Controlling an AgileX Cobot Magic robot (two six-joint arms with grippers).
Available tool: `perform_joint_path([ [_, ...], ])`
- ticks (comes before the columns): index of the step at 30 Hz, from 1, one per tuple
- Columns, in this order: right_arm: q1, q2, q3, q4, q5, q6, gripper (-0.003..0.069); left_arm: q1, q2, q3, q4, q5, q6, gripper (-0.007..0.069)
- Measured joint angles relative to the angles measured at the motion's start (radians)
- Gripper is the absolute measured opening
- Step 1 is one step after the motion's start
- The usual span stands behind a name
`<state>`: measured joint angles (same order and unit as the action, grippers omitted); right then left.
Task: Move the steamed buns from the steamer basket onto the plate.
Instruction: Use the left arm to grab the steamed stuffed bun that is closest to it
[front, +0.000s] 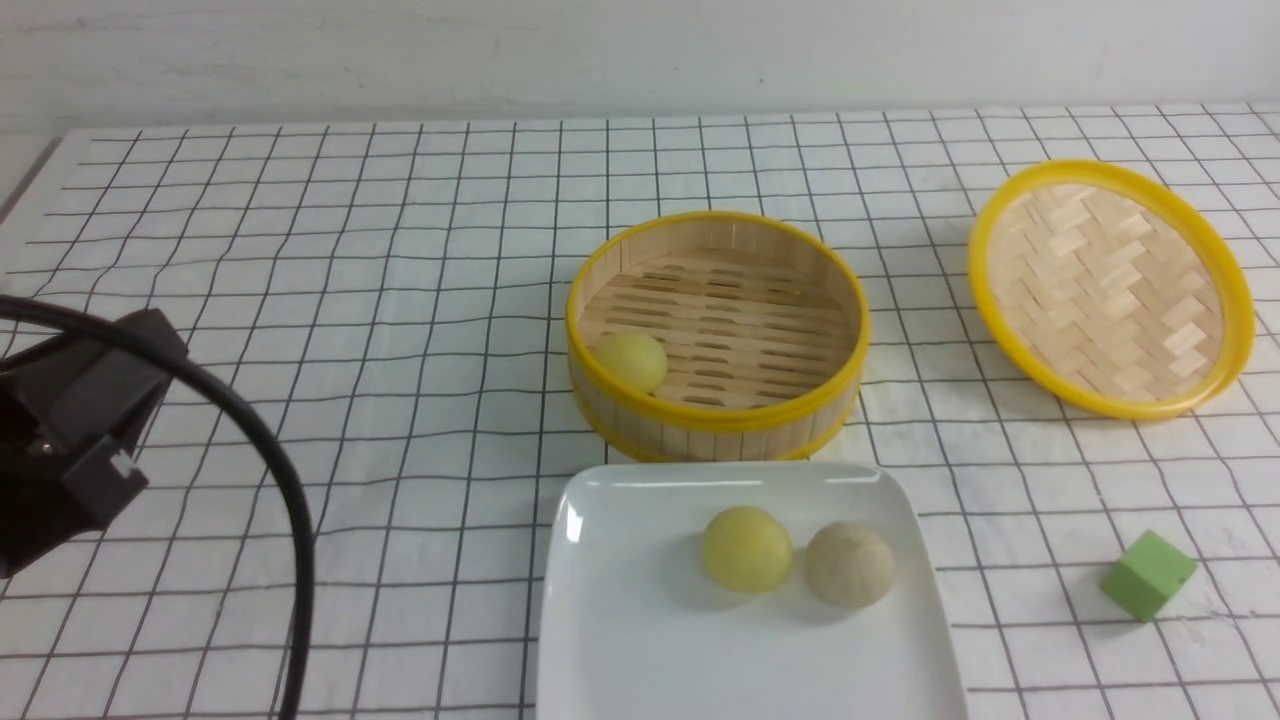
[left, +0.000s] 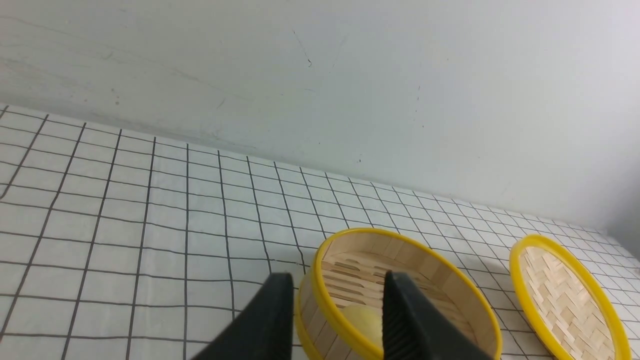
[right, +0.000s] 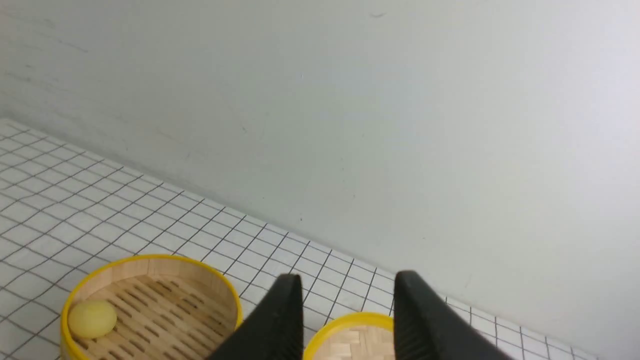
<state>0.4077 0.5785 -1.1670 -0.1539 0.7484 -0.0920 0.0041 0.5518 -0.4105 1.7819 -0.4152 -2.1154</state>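
Steamed buns (front: 747, 548): we count two on the plate (front: 620, 620), a third bun (front: 631, 360) left in the steamer basket (front: 720, 425); left gripper (left: 337, 320) and right gripper (right: 347, 320) gape empty.

The steamer basket (front: 720, 418) stands at the middle of the tabletop (front: 300, 250), and one bun (front: 631, 360) lies in it against the near-left part of its wall. The plate (front: 640, 640) lies just on the near side of the basket, at the near edge of the view. It carries two more on its far half, the left bun (front: 747, 548) just beside the right bun (front: 849, 564). The lid (front: 1110, 285) lies to the right of the basket, apart from it, and the cube (front: 1148, 574) sits nearer than the lid, to the right of the plate.
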Motion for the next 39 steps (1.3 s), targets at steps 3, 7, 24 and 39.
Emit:
perform_joint_path([
  [3,0.000,-0.095,0.163,0.003,-0.092,0.000,0.0277,0.000,0.000,0.000,0.000,0.000,0.000,0.0282],
  [7,0.000,-0.216,0.335,0.007,-0.172,0.024,0.0277,0.000,0.000,0.000,0.000,-0.005,0.000,0.0282],
  [24,0.000,-0.473,0.606,0.008,-0.197,0.131,0.0277,0.000,0.205,-0.079,-0.048,-0.264,0.126,0.0282],
  [39,0.000,-0.473,0.605,-0.013,-0.114,0.131,0.0277,-0.003,0.694,-0.503,0.019,-0.608,-0.018,0.0282],
])
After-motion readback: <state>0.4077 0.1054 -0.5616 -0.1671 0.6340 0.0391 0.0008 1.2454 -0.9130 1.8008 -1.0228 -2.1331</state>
